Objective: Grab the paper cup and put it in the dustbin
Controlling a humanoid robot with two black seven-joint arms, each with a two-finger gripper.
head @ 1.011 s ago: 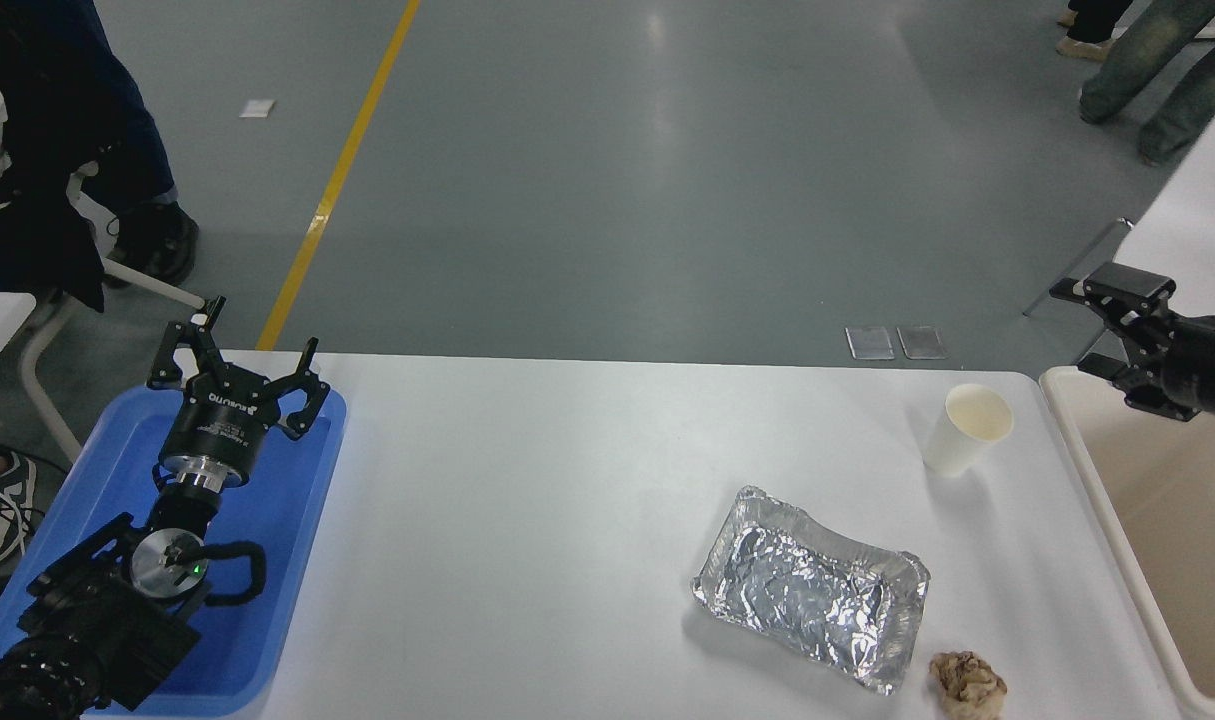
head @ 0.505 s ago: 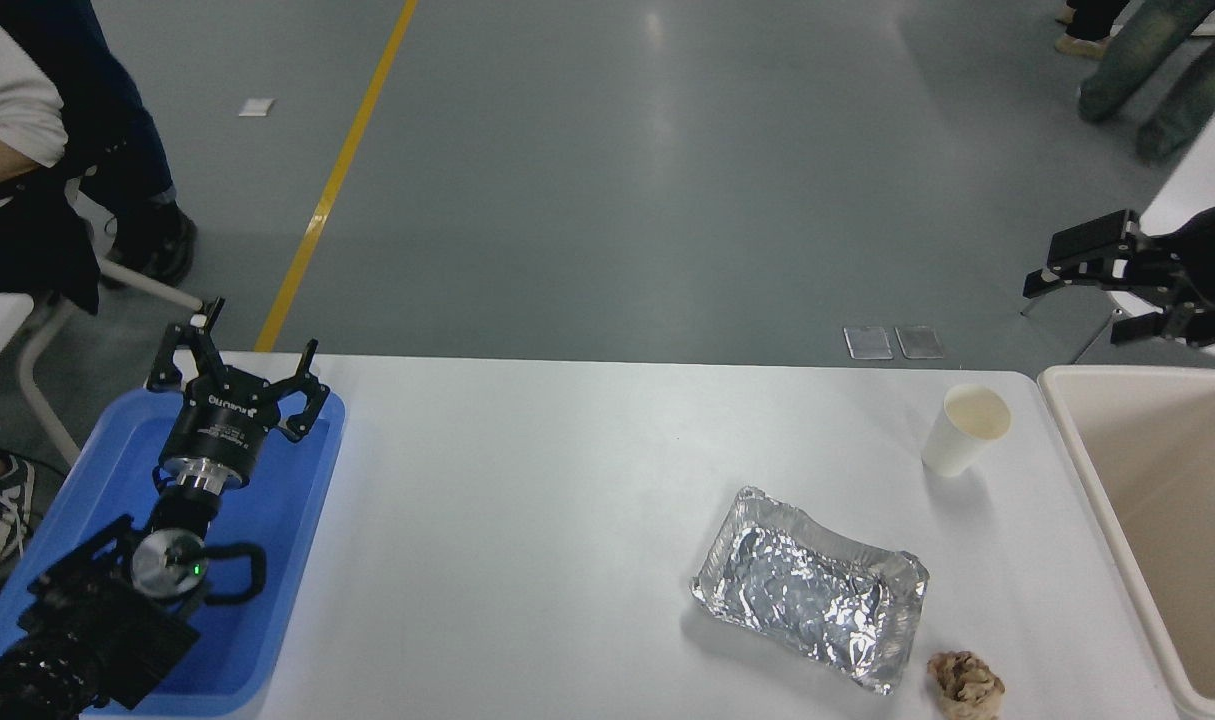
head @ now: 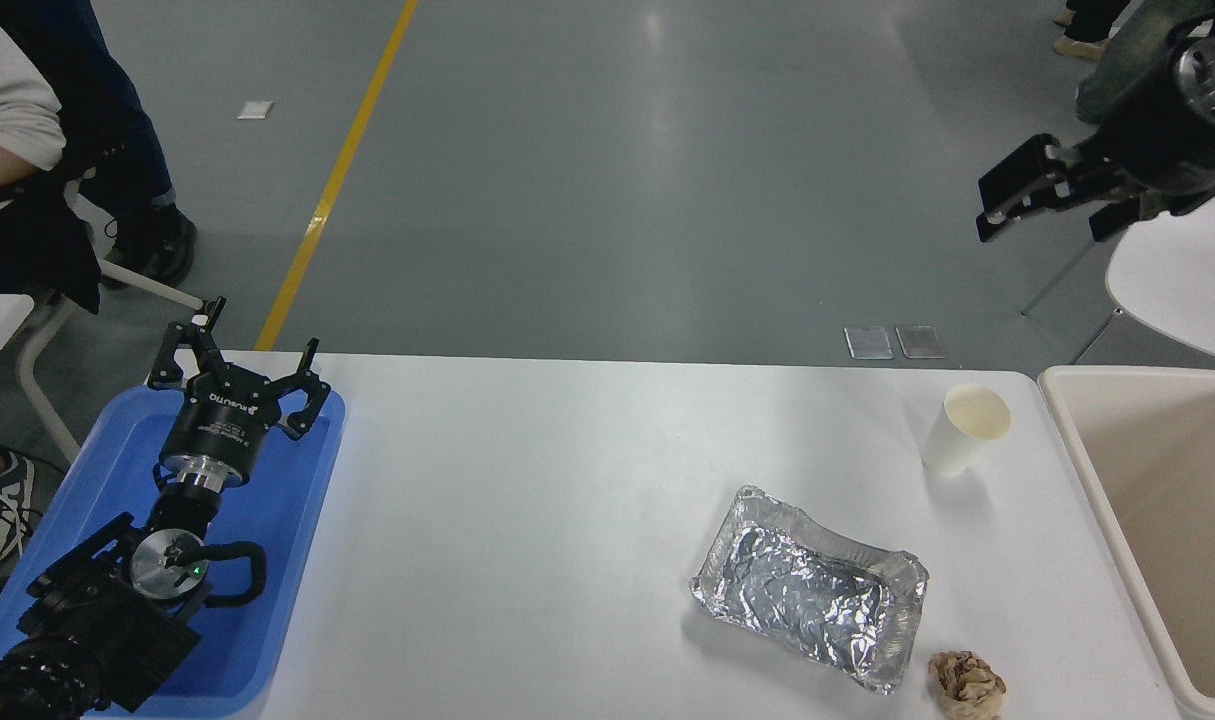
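Observation:
The off-white paper cup [head: 965, 429] stands upright on the white table near its far right corner. Just right of it is the cream-beige dustbin [head: 1087, 470], cut off by the picture's right edge. My right gripper [head: 1052, 200] hangs high at the upper right, well above and beyond the cup, open and holding nothing. My left gripper [head: 237, 375] is parked open over the blue tray at the lower left.
A silver foil tray [head: 812, 587] lies in front of the cup and a crumpled brown paper ball [head: 967, 684] sits at the table's near edge. The blue tray [head: 277, 560] lies under the left arm. A seated person is at the top left; legs stand at the top right.
My right gripper has risen from just over the dustbin's far edge to high at the upper right and shifted slightly left. The cup and left arm have not moved.

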